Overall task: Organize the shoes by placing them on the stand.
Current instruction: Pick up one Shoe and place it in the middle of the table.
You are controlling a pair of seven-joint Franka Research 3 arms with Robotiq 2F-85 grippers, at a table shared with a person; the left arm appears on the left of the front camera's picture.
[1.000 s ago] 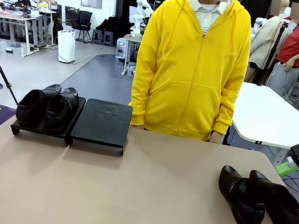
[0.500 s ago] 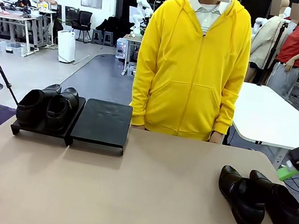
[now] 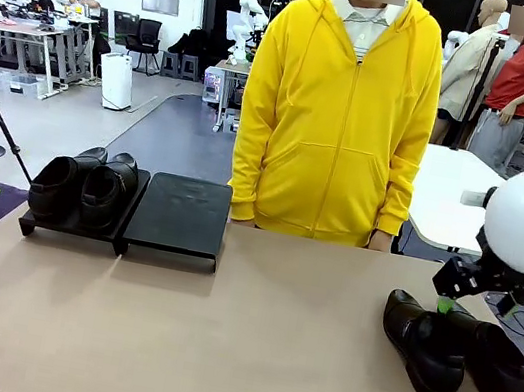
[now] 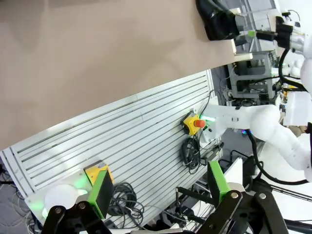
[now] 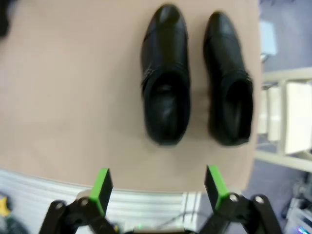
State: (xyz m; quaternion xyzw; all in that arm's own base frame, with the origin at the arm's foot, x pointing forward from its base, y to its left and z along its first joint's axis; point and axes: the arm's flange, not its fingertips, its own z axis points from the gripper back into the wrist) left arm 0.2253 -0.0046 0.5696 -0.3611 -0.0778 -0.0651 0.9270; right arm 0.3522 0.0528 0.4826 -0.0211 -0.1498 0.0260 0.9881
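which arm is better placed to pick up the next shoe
Right. The right gripper hangs open over the two loose shoes on the table's right side; the left gripper sits beyond the table's left edge, far from them.

Robotics lab, seen from inside: an open hall with grey floor, long workbenches and office chairs; a slotted aluminium mounting plate carries a red emergency-stop button above tangled cables.
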